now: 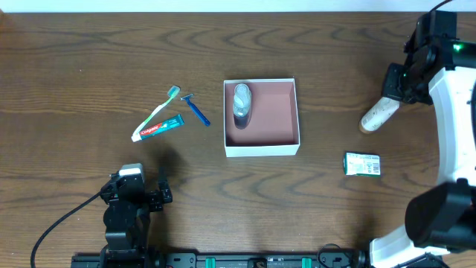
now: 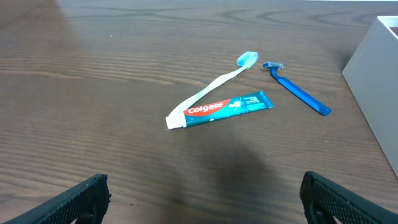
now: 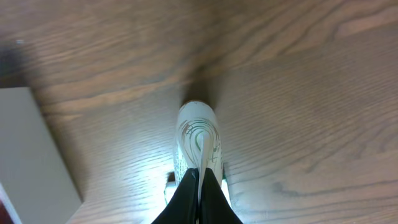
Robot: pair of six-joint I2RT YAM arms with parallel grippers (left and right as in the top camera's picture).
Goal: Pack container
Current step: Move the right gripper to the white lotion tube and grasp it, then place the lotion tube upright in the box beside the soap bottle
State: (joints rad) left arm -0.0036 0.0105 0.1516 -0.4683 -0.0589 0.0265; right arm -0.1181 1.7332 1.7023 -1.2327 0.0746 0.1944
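Note:
The container, a square white-walled box with a pinkish-brown inside, sits mid-table with a clear bottle lying in its left part. Its white wall shows in the left wrist view and the right wrist view. My right gripper is shut on the flat end of a white tube with green print, at the right of the table. My left gripper is open and empty, low near the front left. A toothbrush, toothpaste tube and blue razor lie left of the container.
A small green and white packet lies front right of the container. The right arm's white body runs along the table's right edge. A black cable trails from the left arm at the front left.

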